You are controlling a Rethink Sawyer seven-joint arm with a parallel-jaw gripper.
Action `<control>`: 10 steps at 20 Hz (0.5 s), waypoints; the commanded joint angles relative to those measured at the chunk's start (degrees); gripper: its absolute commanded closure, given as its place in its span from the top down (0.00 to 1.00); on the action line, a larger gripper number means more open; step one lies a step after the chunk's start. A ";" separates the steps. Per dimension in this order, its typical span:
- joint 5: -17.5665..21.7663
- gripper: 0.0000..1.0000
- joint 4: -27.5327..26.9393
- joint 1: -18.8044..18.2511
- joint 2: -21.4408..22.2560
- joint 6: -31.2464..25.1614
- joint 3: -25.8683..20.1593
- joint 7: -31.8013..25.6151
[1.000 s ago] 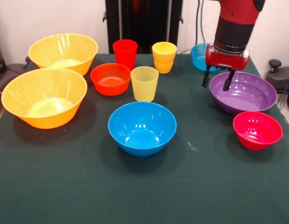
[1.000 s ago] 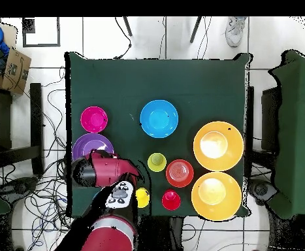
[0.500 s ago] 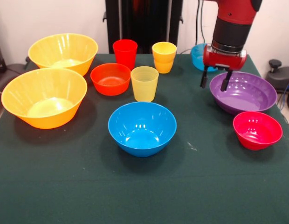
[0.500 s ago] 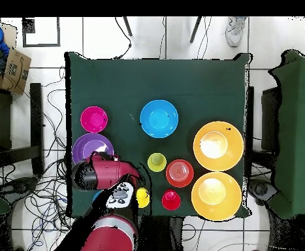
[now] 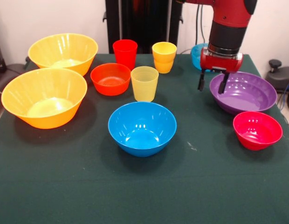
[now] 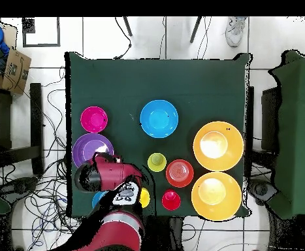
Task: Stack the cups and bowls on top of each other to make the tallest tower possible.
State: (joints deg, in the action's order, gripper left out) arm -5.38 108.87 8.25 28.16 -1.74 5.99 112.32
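Right, jaws (image 5: pixel 210 87) parted w/ nothing between them, hanging just above the purple bowl's (image 5: pixel 244 93) left rim, light-blue bowl (image 5: pixel 199 55) right behind. Nothing nested yet, no tower: blue bowl (image 5: pixel 142 128) sits alone in front, pink-red bowl (image 5: pixel 257 130) beside the purple one, cups and other bowls well off to the side. Looks like purple's being lined up as a wide base, prob. a rim pinch.
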 commanded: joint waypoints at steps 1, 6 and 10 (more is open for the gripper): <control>2.99 1.00 2.58 -2.44 -3.86 6.21 -8.02 8.77; 2.56 1.00 3.52 -4.13 -4.19 6.98 -10.47 9.34; 2.24 1.00 4.51 -4.64 -4.17 7.47 -11.25 9.58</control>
State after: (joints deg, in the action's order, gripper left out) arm -5.35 110.44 4.70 28.17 3.64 2.65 112.32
